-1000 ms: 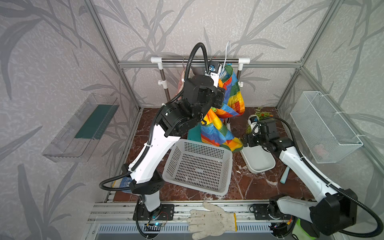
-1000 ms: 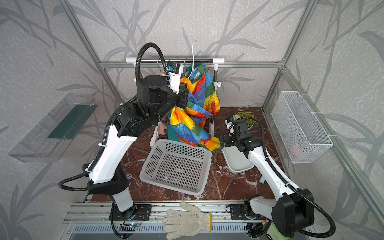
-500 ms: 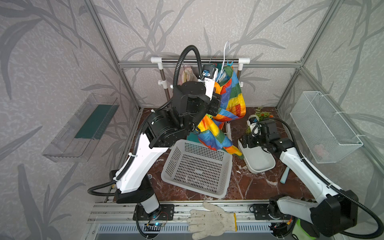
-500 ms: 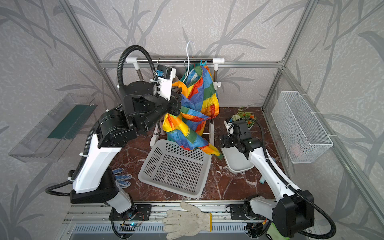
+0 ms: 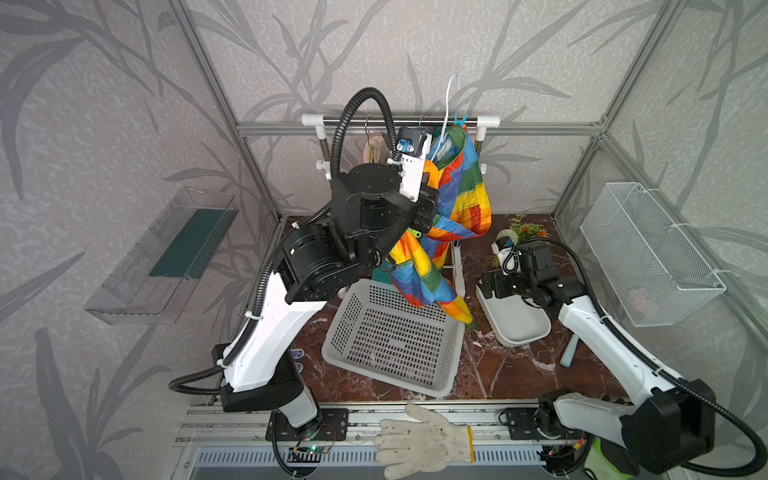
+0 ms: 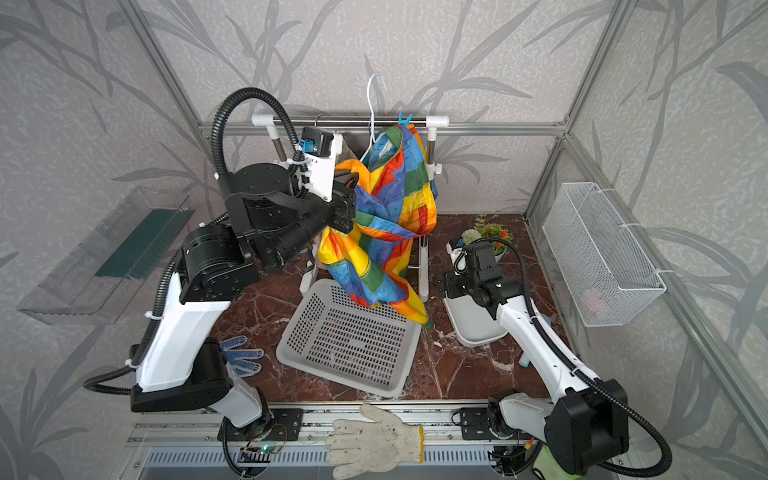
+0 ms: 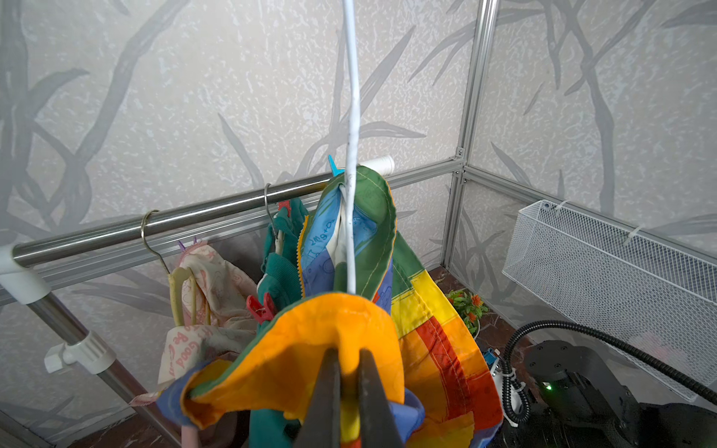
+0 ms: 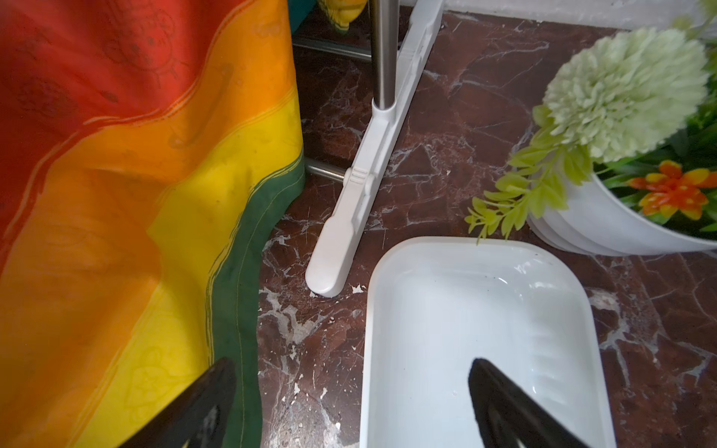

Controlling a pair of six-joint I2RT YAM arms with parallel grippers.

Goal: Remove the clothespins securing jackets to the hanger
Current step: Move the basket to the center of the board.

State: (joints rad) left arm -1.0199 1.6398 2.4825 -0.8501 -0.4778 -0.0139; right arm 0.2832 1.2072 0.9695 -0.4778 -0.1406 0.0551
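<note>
Pink jacket [image 7: 201,310] lining reads "Be Good", tilted.

Rainbow jacket [image 5: 455,199]: patchwork of red, orange, yellow, green and blue. Teal jacket [image 7: 281,267] and cream-patterned pink jacket [image 7: 209,279] are seen behind it. Clothespins: blue [image 7: 333,165], red [image 7: 260,308]. Basket [image 5: 390,336] is grey and perforated; tabletop [image 5: 498,370] is red-brown marble.

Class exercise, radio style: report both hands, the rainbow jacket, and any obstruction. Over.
Left hand shut on rainbow jacket. Right hand open, empty, above white tray. Red clothespin on teal jacket behind. No obstruction seen.
</note>
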